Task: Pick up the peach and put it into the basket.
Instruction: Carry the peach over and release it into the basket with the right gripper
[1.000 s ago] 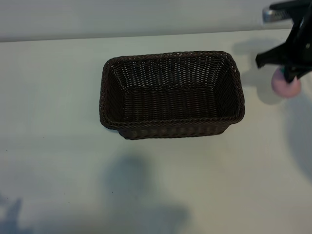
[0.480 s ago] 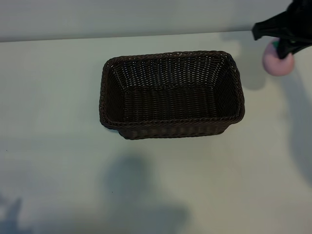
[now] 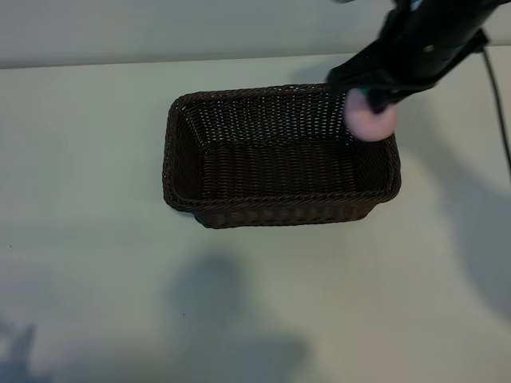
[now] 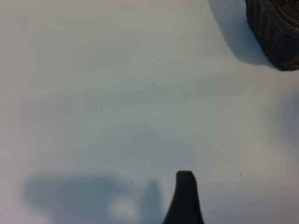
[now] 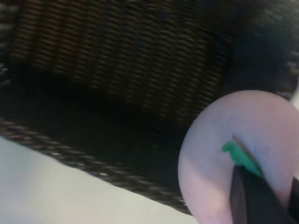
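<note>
The pale-pink peach hangs over the right end of the dark-brown wicker basket, above its inner back corner. My right gripper is shut on the peach from above. In the right wrist view the peach with its green leaf fills the corner, a dark fingertip pressed against it, and the basket's woven wall lies behind. Of my left gripper only one dark finger shows, over bare table with nothing at it; it is out of the exterior view.
The pale table surrounds the basket on all sides. A corner of the basket shows far off in the left wrist view. A black cable runs down beside the right arm.
My right gripper has lifted the peach off the table at the far right and carried it left, from beside the basket to over its right end.
</note>
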Controlling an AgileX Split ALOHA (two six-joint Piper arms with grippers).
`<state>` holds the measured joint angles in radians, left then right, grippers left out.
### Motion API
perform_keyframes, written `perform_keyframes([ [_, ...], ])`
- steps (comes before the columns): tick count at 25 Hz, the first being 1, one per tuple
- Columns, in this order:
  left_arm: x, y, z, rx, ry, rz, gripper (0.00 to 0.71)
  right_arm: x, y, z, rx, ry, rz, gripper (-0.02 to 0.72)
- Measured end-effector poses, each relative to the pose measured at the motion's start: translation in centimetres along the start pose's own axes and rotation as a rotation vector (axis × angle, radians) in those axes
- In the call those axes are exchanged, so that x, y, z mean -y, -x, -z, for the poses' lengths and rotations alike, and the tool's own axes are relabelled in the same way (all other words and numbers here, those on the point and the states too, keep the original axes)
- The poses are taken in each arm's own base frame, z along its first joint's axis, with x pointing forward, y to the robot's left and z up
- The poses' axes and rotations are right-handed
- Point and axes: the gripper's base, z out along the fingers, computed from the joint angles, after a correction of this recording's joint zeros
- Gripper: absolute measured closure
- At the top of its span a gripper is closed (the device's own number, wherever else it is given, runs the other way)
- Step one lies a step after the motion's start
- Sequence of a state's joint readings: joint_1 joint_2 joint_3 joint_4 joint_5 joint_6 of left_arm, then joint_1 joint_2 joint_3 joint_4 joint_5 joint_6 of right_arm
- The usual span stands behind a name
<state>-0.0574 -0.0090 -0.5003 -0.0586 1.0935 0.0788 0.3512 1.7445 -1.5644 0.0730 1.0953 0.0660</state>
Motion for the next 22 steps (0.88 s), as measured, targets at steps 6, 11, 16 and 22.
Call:
perform_keyframes([
  [6,0.0,0.0,0.0,0.0,0.0,0.0,0.118,-1.9,1.2,-1.4,0.018,0.021,0.042,0.664],
  [11,0.0,0.0,0.0,0.0,0.0,0.0,0.118,-1.8,1.9,-5.2,-0.027,0.015,0.038,0.664],
  [16,0.0,0.0,0.0,0.0,0.0,0.0,0.118,-1.7,1.9,-8.8,-0.081,0.007,0.033,0.664],
  [22,0.0,0.0,0.0,0.0,0.0,0.0,0.118,-1.5,1.5,-11.7,-0.141,0.0,0.036,0.664],
])
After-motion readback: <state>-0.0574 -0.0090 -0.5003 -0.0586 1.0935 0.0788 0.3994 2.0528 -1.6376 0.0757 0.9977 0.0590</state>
